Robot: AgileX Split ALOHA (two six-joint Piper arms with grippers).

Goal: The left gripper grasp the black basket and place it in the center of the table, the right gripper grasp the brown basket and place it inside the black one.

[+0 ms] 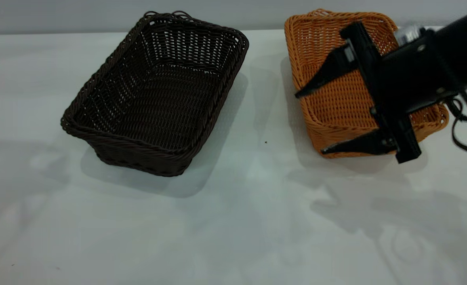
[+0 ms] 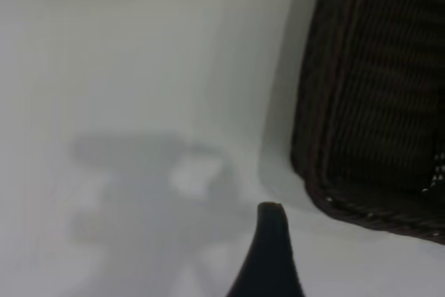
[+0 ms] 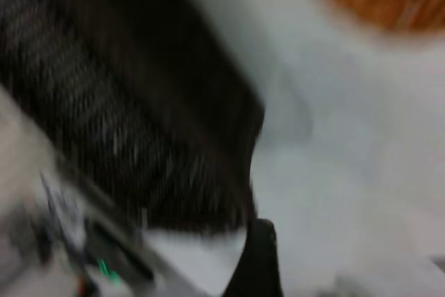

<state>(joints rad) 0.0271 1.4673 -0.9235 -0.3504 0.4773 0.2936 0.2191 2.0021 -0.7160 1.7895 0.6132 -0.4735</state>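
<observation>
right gripper (image 1: 310, 122), fingers spread wide, above the brown basket (image 1: 336, 107). black basket (image 1: 154, 95) rests on the table (image 1: 233, 221). left gripper is open.

soft overhead light, blurred wrist views

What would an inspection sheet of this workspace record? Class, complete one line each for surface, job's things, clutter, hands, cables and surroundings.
Surface: pale table, bare apart from the baskets, shadows across it.
Job's things: black basket left of centre, empty, upright; brown basket at right, apart from it, empty.
Clutter: one tiny dark speck between the baskets.
Hands: right hand open above the brown basket; left hand only a fingertip near the black basket's corner.
Cables: black loop hanging from the right arm.
Surroundings: plain grey wall.
</observation>
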